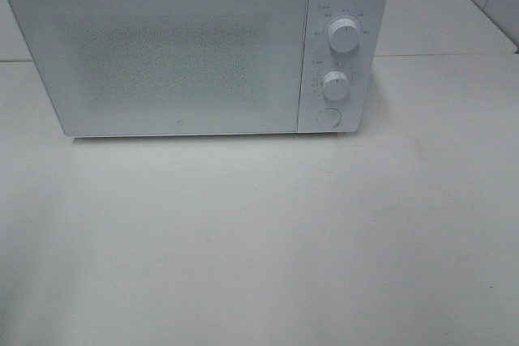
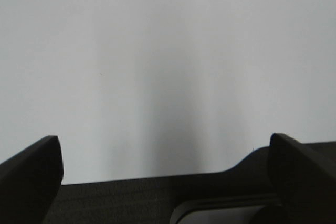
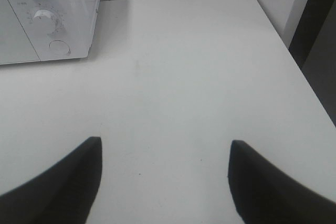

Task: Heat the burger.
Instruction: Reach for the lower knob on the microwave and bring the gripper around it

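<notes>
The burger is out of view in all three frames. A white microwave [image 1: 195, 46] stands at the back of the white table [image 1: 259, 241] with its door shut; its two knobs [image 1: 344, 36] and round button [image 1: 328, 117] are on its right side. Its control panel also shows in the right wrist view [image 3: 47, 19]. My left gripper [image 2: 165, 169] is open and empty over the white tabletop. My right gripper [image 3: 164, 174] is open and empty above the table, to the right of the microwave. Neither arm shows in the exterior high view.
The table's right edge [image 3: 294, 66] runs beside a dark gap and a white wall. In the left wrist view a dark surface [image 2: 131, 200] borders the white top. A seam between table sections [image 1: 438, 55] runs behind the microwave.
</notes>
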`<state>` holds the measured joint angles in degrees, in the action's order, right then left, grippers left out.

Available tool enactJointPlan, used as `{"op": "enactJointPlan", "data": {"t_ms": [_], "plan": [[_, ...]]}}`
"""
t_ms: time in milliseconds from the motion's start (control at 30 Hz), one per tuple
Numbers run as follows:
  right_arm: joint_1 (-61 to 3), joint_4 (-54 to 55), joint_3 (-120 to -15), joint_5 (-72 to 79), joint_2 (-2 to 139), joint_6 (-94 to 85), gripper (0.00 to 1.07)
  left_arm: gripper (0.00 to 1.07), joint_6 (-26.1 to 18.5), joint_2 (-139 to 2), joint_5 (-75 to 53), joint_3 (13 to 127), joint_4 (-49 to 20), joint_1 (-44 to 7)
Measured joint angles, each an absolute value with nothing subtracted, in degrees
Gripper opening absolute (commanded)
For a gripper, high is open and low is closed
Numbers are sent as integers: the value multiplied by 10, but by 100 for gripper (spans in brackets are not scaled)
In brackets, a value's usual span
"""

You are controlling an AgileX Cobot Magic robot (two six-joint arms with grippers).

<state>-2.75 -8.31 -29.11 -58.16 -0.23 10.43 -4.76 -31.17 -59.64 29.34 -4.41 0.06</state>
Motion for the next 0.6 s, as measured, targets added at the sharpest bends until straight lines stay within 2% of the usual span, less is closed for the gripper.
{"op": "enactJointPlan", "data": {"t_ms": [33,133,600], "plan": [[-28,-83,-291,-582,-2,104,66,98,-31,-278,-596,293,-36,1],[-28,-83,-291,-582,-2,104,66,98,-18,-232,-596,293,-29,1],[-28,-83,-291,-582,-2,104,66,98,-16,-43,-596,293,-22,1]]}}
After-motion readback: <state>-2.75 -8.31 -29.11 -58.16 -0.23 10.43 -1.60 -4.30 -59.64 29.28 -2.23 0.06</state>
